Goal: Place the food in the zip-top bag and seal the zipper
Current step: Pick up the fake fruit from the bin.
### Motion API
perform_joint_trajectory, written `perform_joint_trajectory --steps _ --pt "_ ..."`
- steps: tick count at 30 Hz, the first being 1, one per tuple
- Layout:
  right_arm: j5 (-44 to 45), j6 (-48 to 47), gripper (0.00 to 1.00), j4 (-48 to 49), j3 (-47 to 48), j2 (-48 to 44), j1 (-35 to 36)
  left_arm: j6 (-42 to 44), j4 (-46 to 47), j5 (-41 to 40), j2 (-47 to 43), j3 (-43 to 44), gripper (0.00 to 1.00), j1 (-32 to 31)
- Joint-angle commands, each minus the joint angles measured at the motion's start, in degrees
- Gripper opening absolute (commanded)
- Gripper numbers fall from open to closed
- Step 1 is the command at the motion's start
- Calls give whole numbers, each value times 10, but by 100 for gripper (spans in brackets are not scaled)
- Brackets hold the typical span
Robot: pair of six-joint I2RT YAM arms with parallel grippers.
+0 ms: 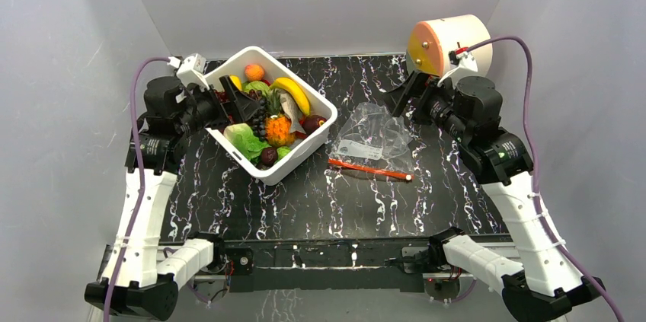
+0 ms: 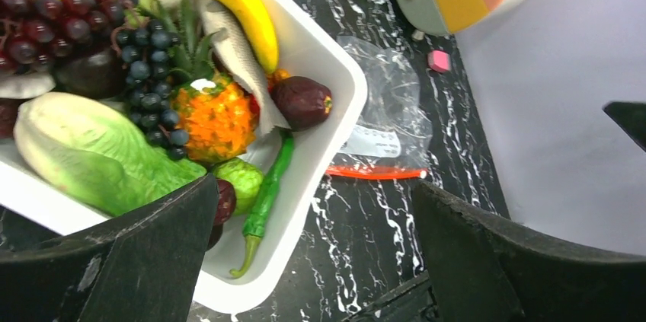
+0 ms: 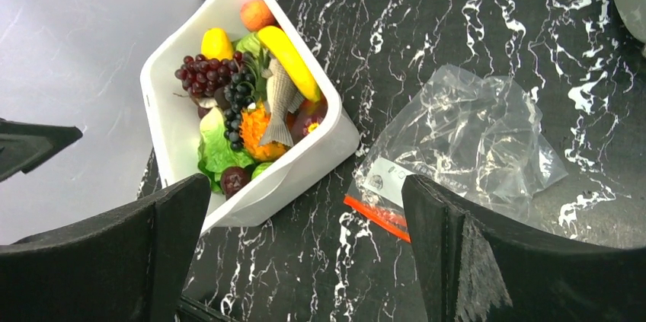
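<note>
The food lies in a white tub [image 1: 305,153]: yellow banana [image 1: 293,95], orange pineapple [image 1: 279,130], grey fish [image 1: 289,111], dark grapes [image 2: 145,86], lettuce [image 1: 244,139], a green chilli [image 2: 267,192]. The clear zip-top bag [image 1: 375,133] lies flat to the right of the tub, its red zipper [image 1: 371,170] along the near edge. My left gripper [image 1: 242,103] hovers open and empty over the tub's left side. My right gripper [image 1: 404,97] is open and empty above the bag's far right corner. The bag [image 3: 472,132] and zipper [image 3: 377,218] show in the right wrist view.
A white cylinder with an orange-and-peach end face [image 1: 446,44] stands at the back right, close behind my right wrist. A small pink piece [image 2: 438,61] lies near it. Grey walls close in the black marbled table [image 1: 320,208] on three sides.
</note>
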Motion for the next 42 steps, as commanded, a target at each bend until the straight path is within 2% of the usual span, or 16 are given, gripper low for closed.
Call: perform_joint_trajectory --steps 1,8,11,14,17,25,28,32,38,41,42 --pt "-11 -11 98 29 -10 -5 1 15 -19 -77 26 12 98 -1" --pt "-17 -12 98 36 -65 -14 1 34 -42 -177 125 51 98 -1" --pt "9 0 98 34 -97 -20 1 46 -43 -183 156 54 94 -1" --pt "25 -4 94 41 -138 -27 2 65 -42 -155 176 52 87 -1" --pt "54 -13 88 41 -171 -26 1 72 -30 -124 177 35 84 -2" --pt "50 -36 58 89 -257 -6 1 88 -42 -100 166 16 77 -31" --pt "35 -62 54 112 -286 12 1 92 -42 -77 143 -4 76 -39" --pt "25 -76 52 134 -305 48 2 105 -45 -61 114 -24 76 -47" --pt "0 -62 52 162 -314 83 7 102 -28 -158 148 -1 73 -51" --pt "-2 -58 52 165 -314 73 10 87 -6 -178 196 42 66 -50" --pt "-2 -57 52 166 -315 67 10 79 3 -186 212 60 61 -51"
